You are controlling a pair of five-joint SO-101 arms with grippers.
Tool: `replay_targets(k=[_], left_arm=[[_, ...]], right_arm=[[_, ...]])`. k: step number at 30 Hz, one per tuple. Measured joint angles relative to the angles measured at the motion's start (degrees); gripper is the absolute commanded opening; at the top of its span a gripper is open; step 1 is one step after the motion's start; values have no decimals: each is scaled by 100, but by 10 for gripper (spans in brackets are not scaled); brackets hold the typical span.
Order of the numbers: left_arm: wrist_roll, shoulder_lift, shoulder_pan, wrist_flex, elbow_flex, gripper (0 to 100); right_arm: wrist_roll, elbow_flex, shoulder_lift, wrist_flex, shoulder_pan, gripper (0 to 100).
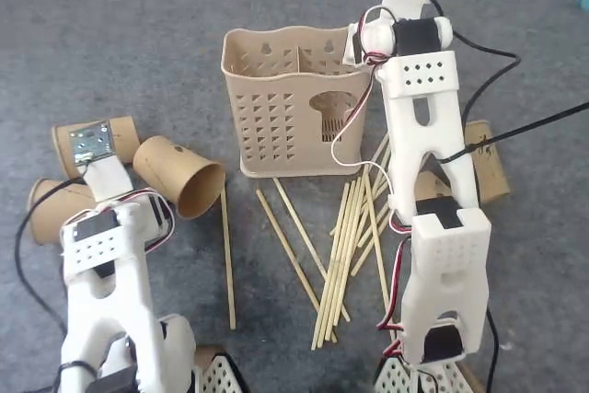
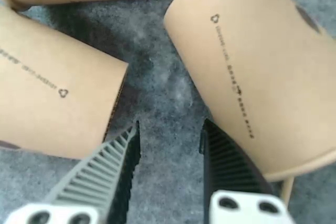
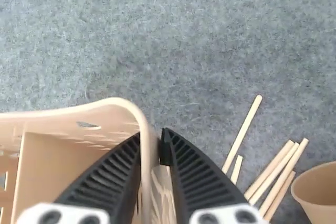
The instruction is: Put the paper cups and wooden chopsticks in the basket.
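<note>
— Over at the basket (image 1: 276, 108), what is the right claw (image 3: 151, 145) doing?

— It is pinching the basket's rim near a corner. Its ribbed fingers (image 3: 115, 177) are clamping the thin wall from both sides, with nothing else between them. The basket is standing upright on the grey carpet (image 1: 138, 52).

— And the left claw (image 2: 170, 127)?

— It is hanging partly open just above the carpet and gripping nothing. Its tips are pointing into the gap between two paper cups (image 2: 52, 103) that are lying on their sides.

— Where are the cups lying overall?

— Three are lying close together on the carpet beside the left arm (image 1: 101, 255), the nearest of them close to the basket. A fourth cup (image 1: 483, 167) is lying on its side behind the right arm (image 1: 423, 135), on the side away from the basket.

— And the chopsticks (image 1: 345, 246)?

— Most are lying in a loose bundle on the carpet in front of the basket, next to the right arm. One single stick (image 1: 227, 255) is lying apart from them, near the mouth of the nearest cup.
</note>
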Motion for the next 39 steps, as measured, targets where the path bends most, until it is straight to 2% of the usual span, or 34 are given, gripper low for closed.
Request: replay_targets(k=[4,7,13,20,25,32,39], left_arm=[[0,0,0,0,0,181],[0,0,0,0,0,181],[0,0,0,0,0,181],[0,0,0,0,0,181],[0,0,0,0,0,181],[0,0,0,0,0,181],[0,0,0,0,0,181]], right_arm=[[18,-9,0,369,-26,201],[26,-26,0,642,-70,255],[53,-818,9,1477,-70,258],[237,-1143,-141,1556,-26,256],[273,-202,-1108,1556,229,256],[281,1934,-2716,1556,967,256],[484,3323,-3138,1556,1776,255]])
